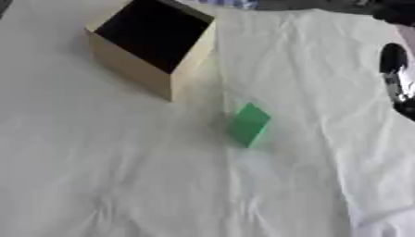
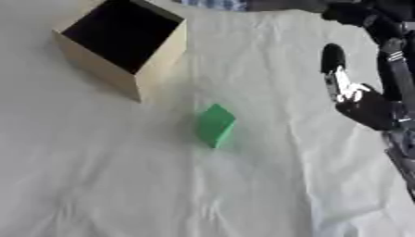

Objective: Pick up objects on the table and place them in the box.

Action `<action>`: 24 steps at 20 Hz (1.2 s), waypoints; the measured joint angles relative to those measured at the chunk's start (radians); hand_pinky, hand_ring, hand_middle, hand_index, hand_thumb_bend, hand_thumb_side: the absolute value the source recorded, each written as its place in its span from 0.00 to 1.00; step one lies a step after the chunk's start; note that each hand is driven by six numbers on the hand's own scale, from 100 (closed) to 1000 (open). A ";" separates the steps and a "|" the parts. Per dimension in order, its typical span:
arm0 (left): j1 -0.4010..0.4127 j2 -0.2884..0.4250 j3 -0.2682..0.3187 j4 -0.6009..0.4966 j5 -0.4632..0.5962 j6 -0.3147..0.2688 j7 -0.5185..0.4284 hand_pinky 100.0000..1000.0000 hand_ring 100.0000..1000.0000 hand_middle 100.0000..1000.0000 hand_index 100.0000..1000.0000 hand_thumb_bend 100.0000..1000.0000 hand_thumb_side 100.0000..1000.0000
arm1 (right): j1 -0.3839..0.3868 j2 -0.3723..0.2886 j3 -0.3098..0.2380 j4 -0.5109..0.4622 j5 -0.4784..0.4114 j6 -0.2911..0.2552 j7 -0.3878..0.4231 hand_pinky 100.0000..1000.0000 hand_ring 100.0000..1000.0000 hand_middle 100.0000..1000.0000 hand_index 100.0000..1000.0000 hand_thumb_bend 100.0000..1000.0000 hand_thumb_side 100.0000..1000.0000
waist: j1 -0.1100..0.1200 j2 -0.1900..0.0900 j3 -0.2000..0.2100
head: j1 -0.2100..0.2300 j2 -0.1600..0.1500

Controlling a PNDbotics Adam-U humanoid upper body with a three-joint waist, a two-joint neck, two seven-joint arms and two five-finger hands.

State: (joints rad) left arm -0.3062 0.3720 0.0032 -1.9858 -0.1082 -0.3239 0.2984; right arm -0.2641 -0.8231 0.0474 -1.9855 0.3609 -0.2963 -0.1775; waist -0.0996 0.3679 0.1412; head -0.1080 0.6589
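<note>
An open tan box (image 1: 134, 69) with a dark inside stands at the upper left of the white cloth, turned corner-on toward me. A small green block (image 1: 249, 124) lies on the cloth near the middle, below and to the right of the box. My right hand (image 2: 365, 107) hovers at the right edge, well to the right of the block and apart from it. Its black fingers (image 2: 330, 61) point somewhat above level and hold nothing. My left hand shows in neither view.
A wrinkled white cloth (image 1: 122, 176) covers the whole table. My right arm (image 2: 395, 60) comes in from the right edge. A bit of striped fabric (image 2: 212, 3) shows at the far edge.
</note>
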 measured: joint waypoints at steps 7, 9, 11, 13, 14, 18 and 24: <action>0.000 0.008 -0.008 0.000 0.004 0.001 -0.012 0.56 0.70 0.74 0.80 0.19 0.51 | -0.031 -0.219 0.091 0.000 0.021 0.042 0.128 0.79 0.81 0.76 0.86 0.00 0.81 | -0.008 -0.002 0.014 | 0.000 0.000; -0.001 0.009 -0.012 0.000 0.007 0.000 -0.016 0.56 0.70 0.74 0.80 0.19 0.51 | -0.043 -0.262 0.118 0.000 0.020 0.048 0.169 0.79 0.82 0.77 0.87 0.00 0.83 | -0.008 -0.002 0.018 | -0.001 0.000; -0.001 0.009 -0.013 0.000 0.010 0.001 -0.019 0.55 0.70 0.74 0.80 0.19 0.51 | -0.058 -0.296 0.144 0.000 0.020 0.051 0.213 0.80 0.83 0.79 0.88 0.00 0.85 | -0.008 -0.002 0.022 | -0.004 0.000; -0.002 0.009 -0.016 0.000 0.012 0.001 -0.022 0.55 0.70 0.74 0.79 0.19 0.51 | -0.079 -0.318 0.170 0.000 0.017 0.055 0.262 0.80 0.83 0.79 0.89 0.00 0.85 | -0.010 -0.002 0.026 | -0.008 0.000; -0.002 0.009 -0.018 0.000 0.013 0.001 -0.024 0.55 0.70 0.74 0.79 0.19 0.51 | -0.089 -0.325 0.182 0.000 0.015 0.059 0.285 0.80 0.84 0.80 0.90 0.00 0.84 | -0.011 -0.002 0.026 | -0.010 0.000; -0.002 0.009 -0.023 0.000 0.021 0.002 -0.030 0.55 0.70 0.74 0.79 0.19 0.51 | -0.132 -0.342 0.230 0.000 0.000 0.086 0.372 0.82 0.85 0.81 0.92 0.00 0.77 | -0.013 -0.002 0.030 | -0.015 0.000; -0.002 0.009 -0.027 0.000 0.028 0.003 -0.038 0.55 0.70 0.74 0.79 0.19 0.52 | -0.197 -0.344 0.301 0.000 -0.031 0.134 0.493 0.84 0.88 0.83 0.94 0.10 0.65 | -0.014 -0.002 0.037 | -0.020 0.000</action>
State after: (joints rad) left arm -0.3079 0.3810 -0.0236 -1.9858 -0.0803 -0.3207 0.2606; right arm -0.4609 -1.1669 0.3483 -1.9858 0.3301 -0.1625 0.3155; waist -0.1139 0.3661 0.1783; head -0.1281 0.6591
